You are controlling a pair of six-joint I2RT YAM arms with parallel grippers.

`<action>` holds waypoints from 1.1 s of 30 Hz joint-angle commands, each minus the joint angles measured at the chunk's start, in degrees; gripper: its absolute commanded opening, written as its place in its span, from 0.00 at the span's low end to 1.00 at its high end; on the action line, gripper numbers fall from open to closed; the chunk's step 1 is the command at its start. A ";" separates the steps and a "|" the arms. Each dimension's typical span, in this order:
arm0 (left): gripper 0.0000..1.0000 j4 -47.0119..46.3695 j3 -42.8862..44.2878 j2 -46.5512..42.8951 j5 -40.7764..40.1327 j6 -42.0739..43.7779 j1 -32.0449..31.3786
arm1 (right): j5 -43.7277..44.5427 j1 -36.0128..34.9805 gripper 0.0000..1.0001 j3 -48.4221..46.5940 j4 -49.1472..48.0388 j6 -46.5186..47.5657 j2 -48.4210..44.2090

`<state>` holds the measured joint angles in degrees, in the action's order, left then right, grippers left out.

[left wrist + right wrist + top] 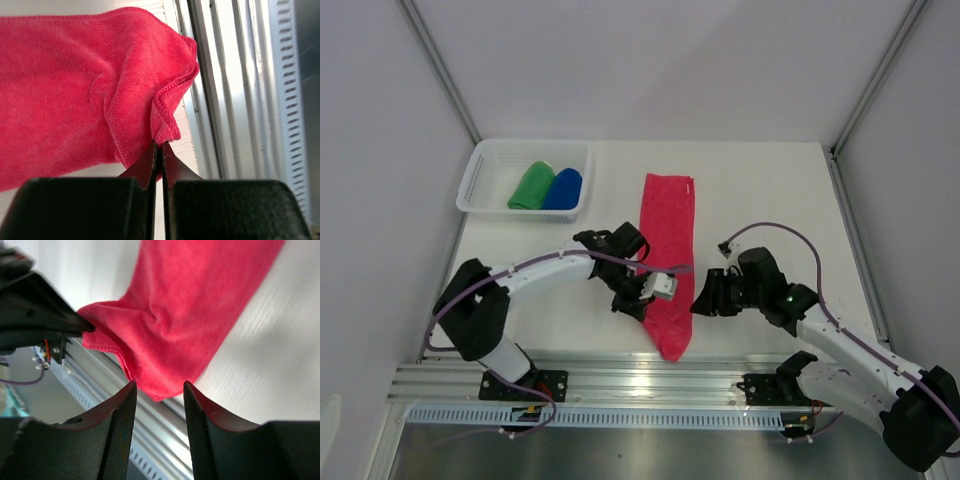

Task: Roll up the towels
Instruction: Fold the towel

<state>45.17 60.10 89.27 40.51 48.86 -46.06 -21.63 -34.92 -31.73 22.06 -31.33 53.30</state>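
The pink-red towel (667, 235) lies lengthwise on the table, its near end at the front edge. My left gripper (648, 303) is shut on the towel's near left edge. In the left wrist view the closed jaws (160, 145) pinch a hemmed corner, and the cloth (75, 100) bunches above them. My right gripper (704, 300) is open and empty just right of the towel's near end. In the right wrist view the gripper (159, 390) is close to the towel's tip (190, 305) without touching it. The green towel (531, 186) and the blue towel (563, 188) lie rolled in the basket.
The white mesh basket (480, 170) stands at the back left of the table. The aluminium rail (620, 378) runs along the near table edge, right under the towel's near end. The left gripper's body (35, 315) shows at the upper left of the right wrist view.
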 commanded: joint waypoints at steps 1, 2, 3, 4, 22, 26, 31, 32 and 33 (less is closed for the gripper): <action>0.01 5.90 5.63 3.79 9.84 -6.56 4.22 | 3.96 -2.17 0.46 0.43 -7.18 9.42 -3.89; 0.01 5.90 7.04 4.76 10.46 -7.89 5.10 | 4.57 -2.78 0.46 1.57 -8.52 11.01 -5.82; 0.01 5.03 8.27 6.33 11.42 -9.04 6.85 | 5.01 -3.40 0.47 2.10 -9.83 12.42 -6.79; 0.01 4.24 8.63 7.05 11.69 -12.09 7.73 | 5.02 -4.10 0.47 2.63 -11.76 13.83 -7.59; 0.01 -12.30 6.27 13.65 16.53 -31.20 16.00 | -1.12 -6.83 0.54 1.32 -23.91 16.66 11.98; 0.01 -12.47 6.35 13.56 16.79 -31.19 16.00 | -3.94 -6.92 0.54 1.75 -23.56 15.43 14.29; 0.01 -11.95 6.61 13.73 16.79 -31.11 16.09 | -7.03 -7.27 0.54 2.11 -26.46 13.40 17.97; 0.01 -11.86 6.70 13.73 16.79 -31.11 16.01 | -6.42 -7.45 0.54 2.02 -26.11 13.23 18.50; 0.01 -11.77 6.61 13.65 16.79 -31.02 16.00 | -6.76 -7.45 0.54 2.19 -26.54 13.05 19.03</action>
<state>34.57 66.63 103.74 54.52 18.00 -30.55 -26.61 -41.93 -28.84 -1.61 -16.93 70.57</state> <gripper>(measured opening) 0.011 0.545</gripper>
